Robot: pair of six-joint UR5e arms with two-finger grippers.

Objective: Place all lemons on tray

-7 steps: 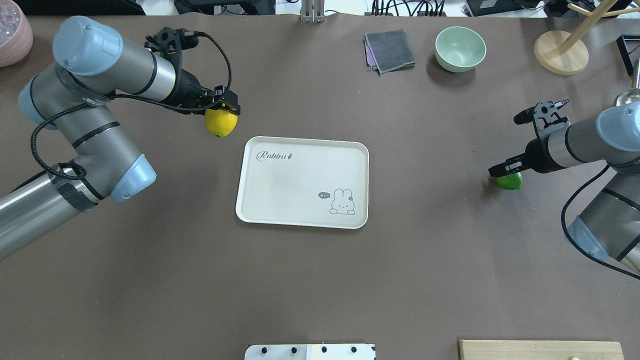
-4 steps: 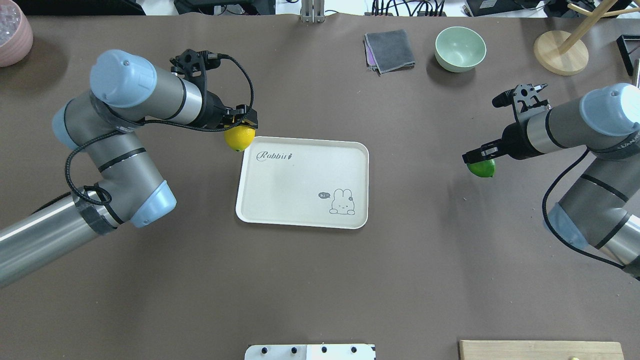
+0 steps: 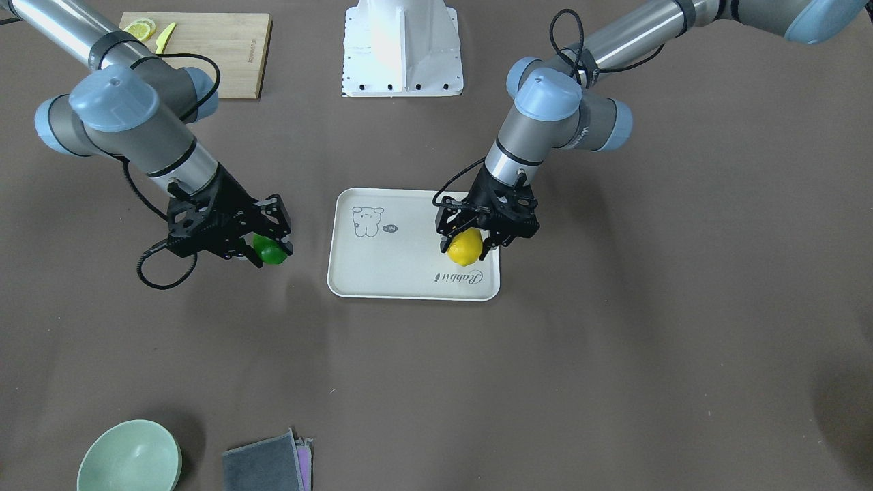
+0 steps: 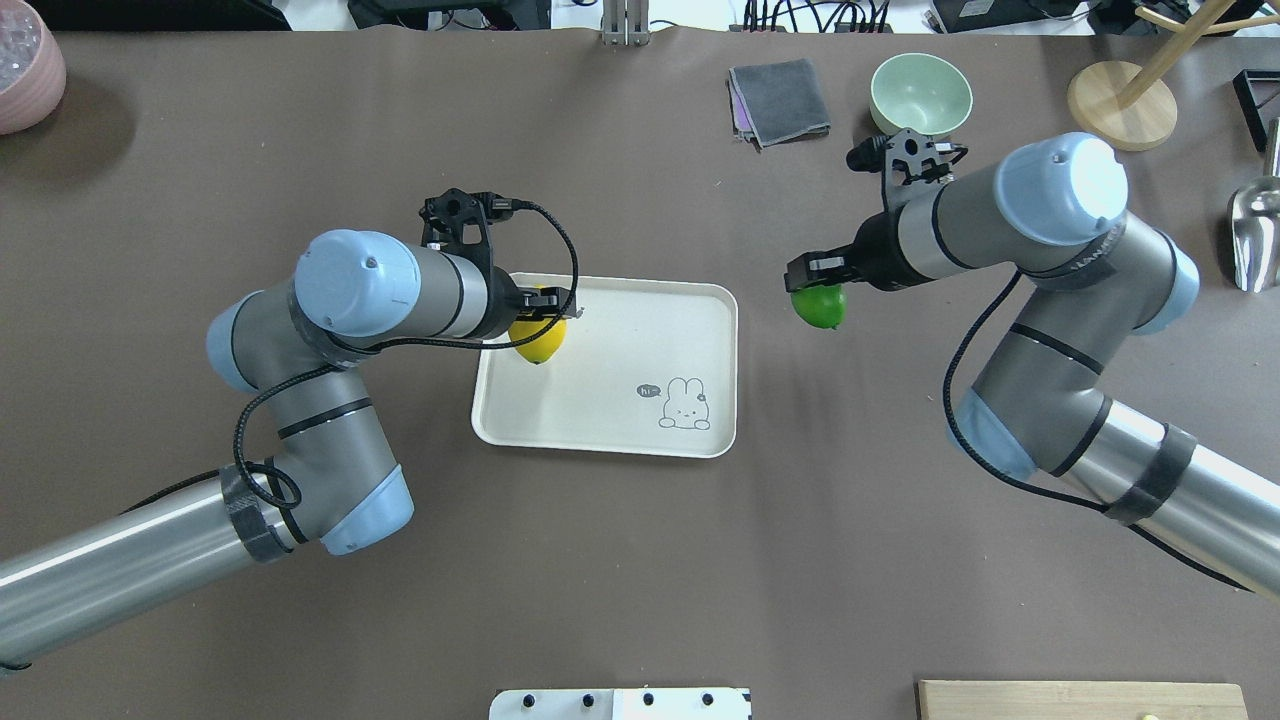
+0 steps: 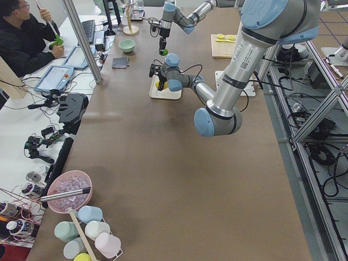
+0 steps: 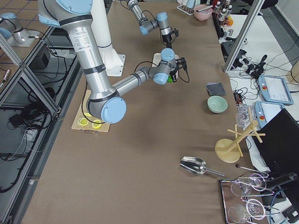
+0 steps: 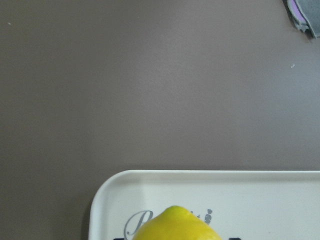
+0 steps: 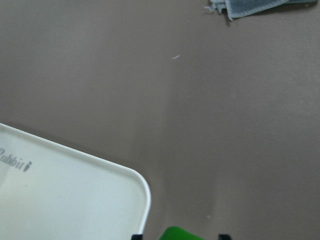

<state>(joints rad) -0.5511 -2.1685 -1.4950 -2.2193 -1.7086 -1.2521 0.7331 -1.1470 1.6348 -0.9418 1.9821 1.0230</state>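
Note:
My left gripper [image 4: 542,322] is shut on the bright yellow lemon [image 4: 538,338] and holds it above the far left corner of the cream-white tray [image 4: 620,400], over the "Rabbit" script. In the front-facing view that gripper [image 3: 470,240] and the yellow lemon [image 3: 465,248] sit over the tray [image 3: 395,273]. My right gripper [image 4: 815,285] is shut on the dark green lemon [image 4: 819,307] and holds it above the table, just right of the tray. The green lemon [image 3: 271,254] also shows in the front-facing view. The yellow lemon's tip shows in the left wrist view [image 7: 175,225].
A grey cloth [image 4: 779,100] and a pale green bowl [image 4: 920,95] lie at the far side. A wooden stand [image 4: 1121,104] and a metal scoop [image 4: 1254,235] are at far right. A wooden cutting board [image 3: 204,42] with lemon slices [image 3: 140,29] sits near the robot base.
Both arms moved inward. The left gripper carried the yellow lemon from left of the tray to over its corner. The right gripper carried the green lemon leftward, close to the tray's right edge.

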